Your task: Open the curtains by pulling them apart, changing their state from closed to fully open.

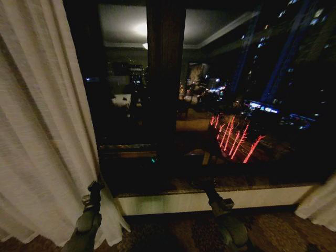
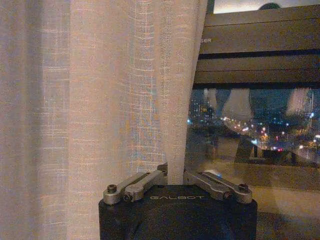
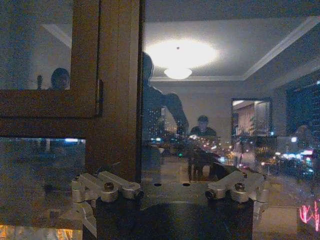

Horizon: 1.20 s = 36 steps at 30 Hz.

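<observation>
Curtains (image 1: 42, 126): I see the left sheer cream panel bunched at the left side of the head view, hanging from the top of the frame down to the floor, with its inner edge running diagonally down towards the left gripper. A small piece of a second sheer panel (image 1: 320, 207) sits at the lower right corner, just off the end of the sill. Between the two panels the window is uncovered, so the curtains are apart across most of the opening.

Left gripper (image 1: 95, 188) is low, right at the inner hem of the left panel. On the left wrist view the left gripper (image 2: 174, 176) has a narrow pleated fold of the sheer fabric (image 2: 125, 100) pinched between its fingers, jaws closed on it. The fabric rises straight up from the grip.

Right gripper (image 1: 206, 185) is out in front of the sill, near the middle of the window, well apart from both panels. On the right wrist view the linkages are swung wide and nothing is between them, so I read the right gripper (image 3: 172, 192) as open, facing the glass.

Surroundings: dark wooden window frame post (image 1: 165, 79) in the centre, pale stone sill (image 1: 210, 199) below, patterned carpet (image 1: 178, 233) underneath. The glass (image 1: 252, 94) shows city lights and room reflections.
</observation>
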Motion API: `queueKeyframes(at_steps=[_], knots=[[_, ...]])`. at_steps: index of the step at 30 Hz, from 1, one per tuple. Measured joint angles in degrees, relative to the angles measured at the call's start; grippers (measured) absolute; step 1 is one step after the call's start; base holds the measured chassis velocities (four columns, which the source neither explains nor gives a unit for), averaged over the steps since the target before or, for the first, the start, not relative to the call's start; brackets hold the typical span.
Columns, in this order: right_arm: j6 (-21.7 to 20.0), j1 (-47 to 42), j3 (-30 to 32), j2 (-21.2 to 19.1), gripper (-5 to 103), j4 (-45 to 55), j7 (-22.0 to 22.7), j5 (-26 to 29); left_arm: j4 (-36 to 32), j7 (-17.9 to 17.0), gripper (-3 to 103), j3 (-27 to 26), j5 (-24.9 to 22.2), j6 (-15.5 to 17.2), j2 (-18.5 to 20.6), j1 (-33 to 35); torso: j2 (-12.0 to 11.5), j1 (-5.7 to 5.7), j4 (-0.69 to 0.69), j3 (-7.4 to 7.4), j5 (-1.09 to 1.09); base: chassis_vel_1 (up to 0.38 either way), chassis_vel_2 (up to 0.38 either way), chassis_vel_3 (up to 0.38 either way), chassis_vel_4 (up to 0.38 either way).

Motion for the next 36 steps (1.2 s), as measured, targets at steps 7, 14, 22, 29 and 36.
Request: queueKeyframes(at_steps=[7, 14, 22, 29, 36], knots=[[0.0, 0.0, 0.0, 0.0, 100, 0.0, 0.0, 0.0, 0.4, 0.1, 0, -0.1, 0.1, -0.6, -0.1, 0.0, 0.0, 0.0, 0.0, 0.0, 0.0, 0.062, 0.056, -0.063, -0.059], [0.0, 0.0, 0.0, 0.0, 100, 0.0, 0.0, 0.0, 0.4, 0.1, 0, -0.4, 0.3, -0.9, -0.2, 0.4, 0.0, 0.0, 0.0, 0.0, -0.01, 0.199, 0.183, -0.186, -0.205], [0.0, 0.0, 0.0, 0.0, 100, 0.0, 0.0, 0.0, 1.1, 0.2, 0, -1.2, 0.3, -2.1, -0.1, 1.2, 0.0, 0.0, 0.0, 0.0, 0.01, 0.255, 0.269, -0.255, -0.256], [0.0, 0.0, 0.0, 0.0, 100, 0.0, 0.0, 0.0, 1.2, 0.4, 0, -1.4, 0.3, -2.7, 0.0, 1.7, 0.0, 0.0, 0.0, 0.0, 0.0, 0.338, 0.329, -0.335, -0.324], [0.0, 0.0, 0.0, 0.0, 100, 0.0, 0.0, 0.0, 1.8, 0.5, 0, -1.5, 0.3, -3.5, 0.4, 1.7, 0.0, -0.01, 0.01, 0.0, 0.01, 0.364, 0.361, -0.372, -0.367]])
